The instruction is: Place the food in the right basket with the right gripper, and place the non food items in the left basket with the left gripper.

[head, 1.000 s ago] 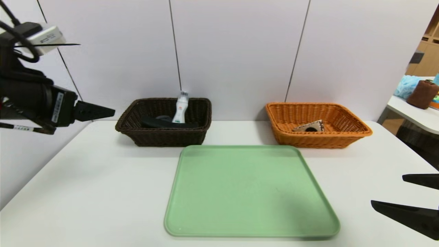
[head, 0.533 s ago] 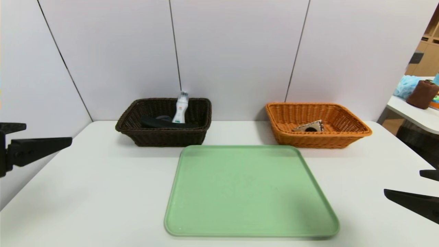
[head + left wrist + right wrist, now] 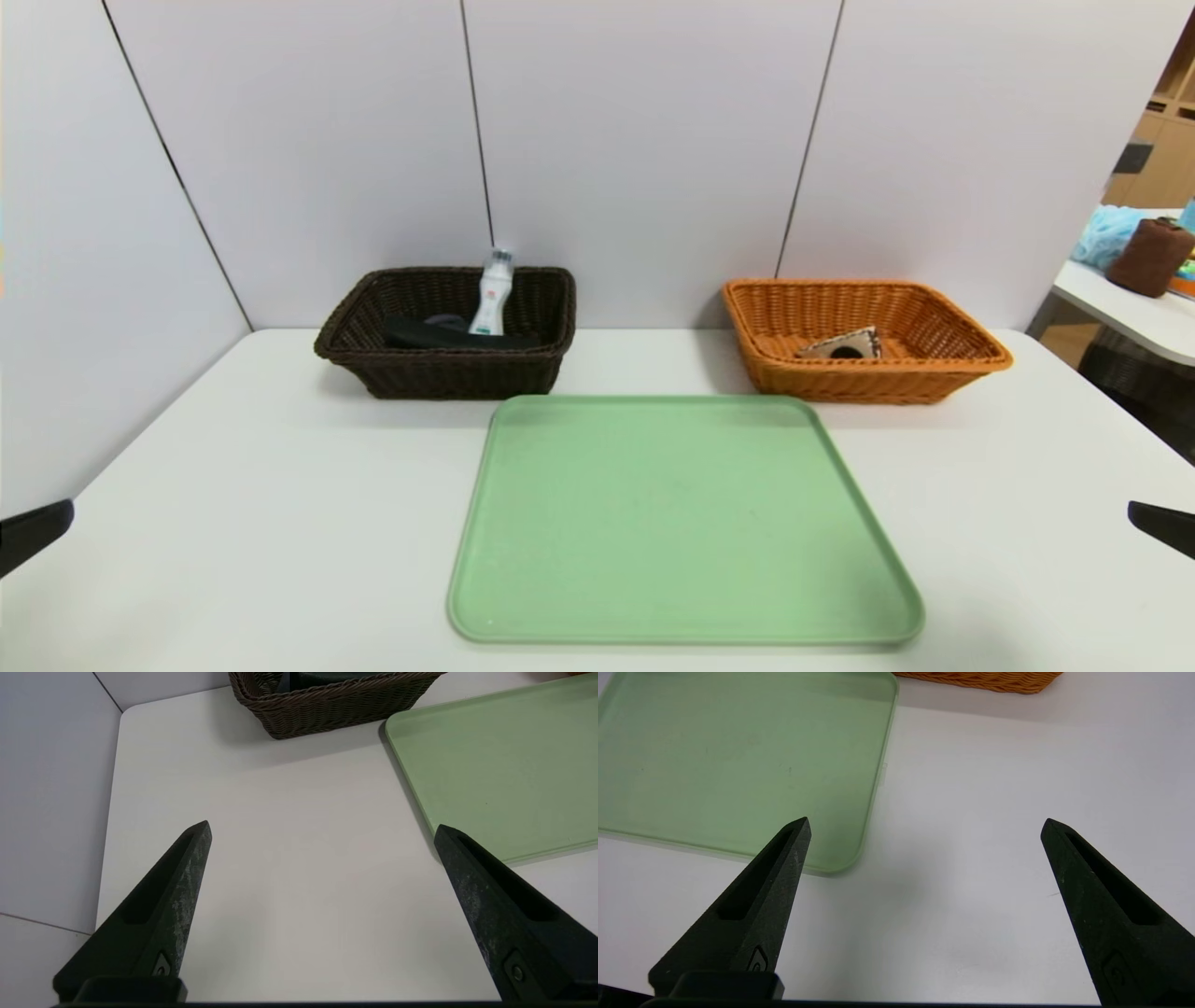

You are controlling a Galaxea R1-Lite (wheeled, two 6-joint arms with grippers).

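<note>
Head view: white bottle leans above dark-brown wicker basket's rim; a knock could topple it. Black left gripper, black right gripper: fingers apart, over worktop's near corners.

White panelled wall with thin dark seams behind white tabletop; pale wooden cabinet beyond, at right.

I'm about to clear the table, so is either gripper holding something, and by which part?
Nothing is held: the left gripper and right gripper both stand open over the tabletop.
</note>
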